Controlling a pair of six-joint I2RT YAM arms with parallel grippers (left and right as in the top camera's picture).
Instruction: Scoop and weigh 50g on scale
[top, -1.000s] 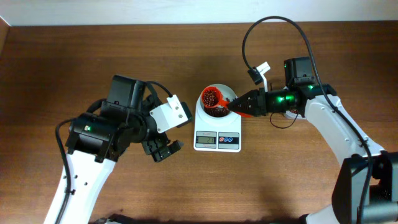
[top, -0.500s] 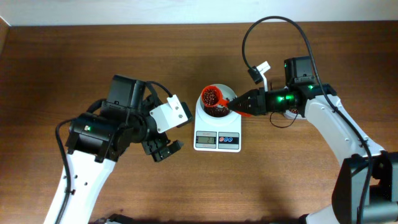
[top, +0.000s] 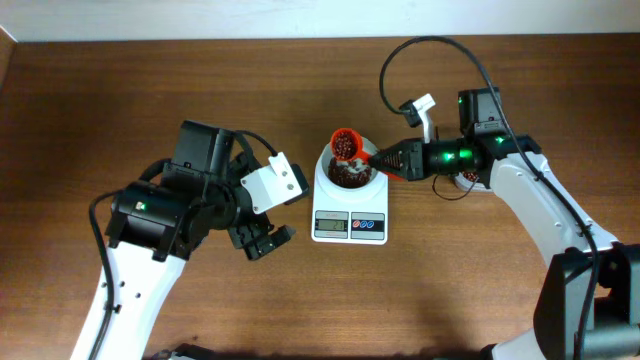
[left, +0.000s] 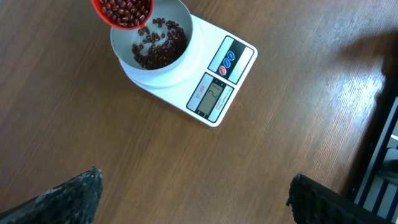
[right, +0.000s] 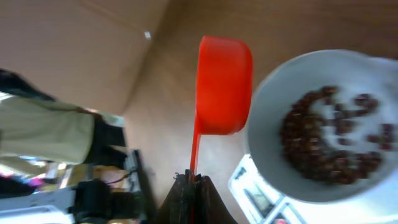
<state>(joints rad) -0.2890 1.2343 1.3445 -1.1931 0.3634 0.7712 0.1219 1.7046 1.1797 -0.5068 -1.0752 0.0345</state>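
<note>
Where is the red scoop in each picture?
Overhead: the red scoop is just above the middle of the picture, over the far rim of the white bowl.
Left wrist: the scoop is at the top left, cut off by the edge, above the bowl.
Right wrist: the scoop is in the middle, at the bowl's left edge.
Shared landmark: the white bowl.

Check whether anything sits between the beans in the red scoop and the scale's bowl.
Nothing visible does. The right end effector is shut on the red scoop by its handle, holding it tilted at the rim of the uncovered bowl on the scale. Only air separates its beans from the bowl.
</note>
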